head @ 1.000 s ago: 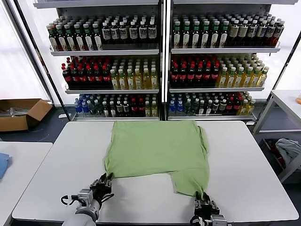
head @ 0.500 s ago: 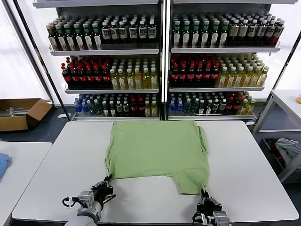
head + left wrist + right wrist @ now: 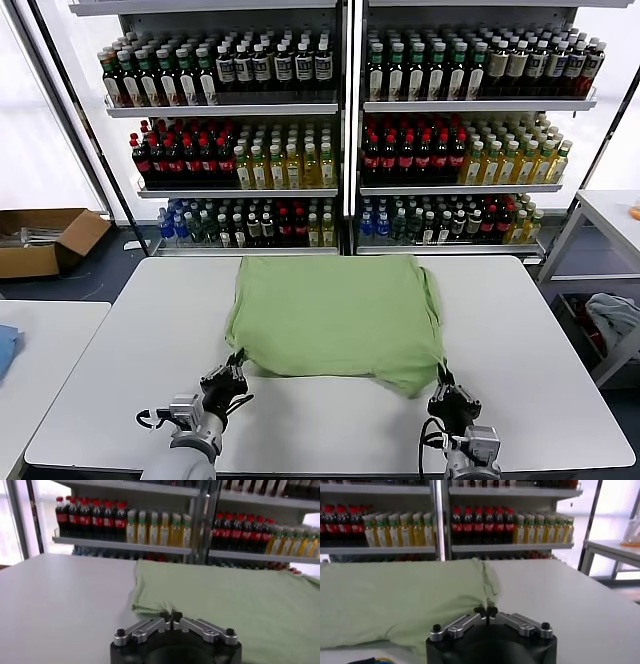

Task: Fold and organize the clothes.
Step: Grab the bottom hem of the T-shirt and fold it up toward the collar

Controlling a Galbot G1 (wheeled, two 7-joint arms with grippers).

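**Head view: both near corners pinched, slip is the risk**

Head view shows the green shirt (image 3: 335,318) lying on the white counter (image 3: 110,360). Left gripper (image 3: 232,372) and right gripper (image 3: 446,393) have jaws clamped on its near corners. Soft, limp fabric could slide free or bunch unevenly if one arm outpaces the other.

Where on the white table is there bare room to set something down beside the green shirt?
The white table is bare on both flanks of the light green soft-fabric polo shirt, out to each side edge. The near strip is crowded: the left end effector and right end effector each pinch a shirt corner.
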